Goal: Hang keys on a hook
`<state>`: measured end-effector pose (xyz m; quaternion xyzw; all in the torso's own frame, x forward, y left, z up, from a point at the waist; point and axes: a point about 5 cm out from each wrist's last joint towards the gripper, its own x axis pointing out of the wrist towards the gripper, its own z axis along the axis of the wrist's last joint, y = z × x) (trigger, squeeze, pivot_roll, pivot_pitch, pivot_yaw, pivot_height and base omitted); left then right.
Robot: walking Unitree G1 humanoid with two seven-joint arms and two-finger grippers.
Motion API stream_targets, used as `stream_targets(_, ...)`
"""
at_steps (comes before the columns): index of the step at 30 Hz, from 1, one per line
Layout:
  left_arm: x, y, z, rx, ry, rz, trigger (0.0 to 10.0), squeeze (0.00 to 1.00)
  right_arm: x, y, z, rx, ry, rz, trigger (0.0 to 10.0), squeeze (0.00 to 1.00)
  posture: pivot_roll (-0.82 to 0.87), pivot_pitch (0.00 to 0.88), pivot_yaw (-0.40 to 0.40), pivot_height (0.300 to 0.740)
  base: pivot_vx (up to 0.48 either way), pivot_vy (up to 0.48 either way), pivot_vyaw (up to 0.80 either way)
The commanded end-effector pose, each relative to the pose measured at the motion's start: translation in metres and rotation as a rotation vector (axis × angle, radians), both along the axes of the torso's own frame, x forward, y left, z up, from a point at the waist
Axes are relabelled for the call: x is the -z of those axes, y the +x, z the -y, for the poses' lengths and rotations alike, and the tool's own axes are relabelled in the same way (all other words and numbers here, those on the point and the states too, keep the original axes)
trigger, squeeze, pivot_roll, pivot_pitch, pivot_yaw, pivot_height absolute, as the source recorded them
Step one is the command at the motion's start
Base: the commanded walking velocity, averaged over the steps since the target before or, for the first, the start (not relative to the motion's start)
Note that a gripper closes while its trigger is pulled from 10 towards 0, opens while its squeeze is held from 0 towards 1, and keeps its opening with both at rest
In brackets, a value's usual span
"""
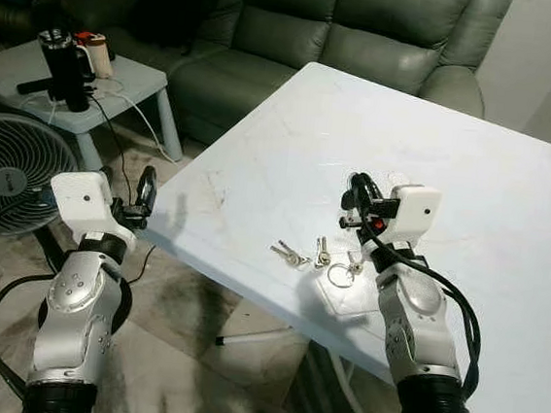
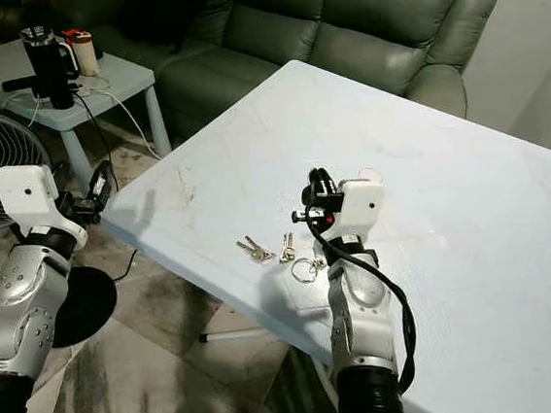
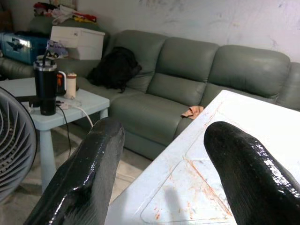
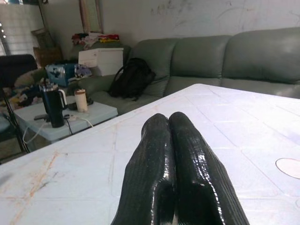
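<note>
Keys point(image 1: 312, 256) were sitting on the white table point(image 1: 511, 190), lower middle of the head frame, pretty close to the table's near edge. Looked like a few silver ones fanned out, with a key ring point(image 1: 341, 274) lying flat at the right end of the bunch.

Right gripper point(image 1: 354, 197) was hovering over the tabletop just above and right of the keys in the picture, not touching them as far as I could see. In the right wrist shot its two black fingers point(image 4: 161, 164) were pressed tight together with nothing between them, pointing across the table toward the sofa point(image 4: 225, 56).

Left gripper point(image 1: 144, 190) was off the table's left edge, lower left of the frame, hanging over the floor beside the corner. Its fingers point(image 3: 89, 178) were spread wide apart and empty, with the table edge showing in the gap between them.

Background stuff: grey-green sofa along the top of the frame, a small pale side table point(image 1: 131, 80) upper left with a black tumbler point(image 1: 66, 67) on it and a small light-coloured cup point(image 1: 97, 53) with a red top next to that. A fan point(image 1: 6, 171) sat at the far left edge, and a black backpack point(image 3: 115, 68) was slumped on the sofa.
</note>
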<state>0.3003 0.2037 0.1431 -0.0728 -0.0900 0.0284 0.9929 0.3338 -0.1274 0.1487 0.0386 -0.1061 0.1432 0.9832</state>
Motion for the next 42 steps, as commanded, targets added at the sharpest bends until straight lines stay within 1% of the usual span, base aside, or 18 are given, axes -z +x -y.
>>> stream_targets(1, -0.0006, 0.0026, -0.0015, -0.009, -0.013, -0.007, 10.0, 0.0, 0.0001, 0.0014, -0.0028, -0.005, -0.019, -0.001, 10.0, 0.0, -0.06, 0.0, -0.016, 0.74, 0.0, 0.356, 0.0)
stream_targets(10, 0.0007, 0.0039, 0.0017, -0.002, -0.033, -0.011, 10.0, 0.0, 0.0016, 0.0013, -0.0044, -0.001, -0.035, -0.003, 10.0, 0.0, -0.06, 0.0, -0.02, 0.74, 0.0, 0.439, 0.0)
stream_targets(17, 0.0014, 0.0033, 0.0025, -0.002, -0.03, -0.012, 10.0, 0.0, 0.0022, 0.0014, -0.0043, -0.004, -0.04, -0.004, 10.0, 0.0, -0.06, 0.0, -0.023, 0.74, 0.0, 0.472, 0.0)
stream_targets(22, 0.0023, 0.0028, 0.0027, -0.007, -0.033, -0.011, 10.0, 0.0, 0.0033, 0.002, -0.005, -0.014, -0.052, -0.019, 10.0, 0.0, -0.06, 0.0, -0.035, 0.74, 0.0, 0.462, -0.76)
stream_targets(25, 0.0025, 0.0027, 0.0029, -0.008, -0.036, -0.01, 10.0, 0.0, 0.0035, 0.0016, -0.0063, -0.023, -0.056, -0.021, 10.0, 0.0, -0.06, 0.0, -0.037, 0.74, 0.0, 0.24, -0.76)
stream_targets(42, 0.0021, 0.0011, 0.0031, -0.017, -0.021, 0.004, 10.0, 0.0, 0.0047, 0.0018, -0.0086, -0.049, -0.08, -0.029, 10.0, 0.0, -0.05, 0.0, -0.051, 0.74, 0.0, 0.0, -0.75)
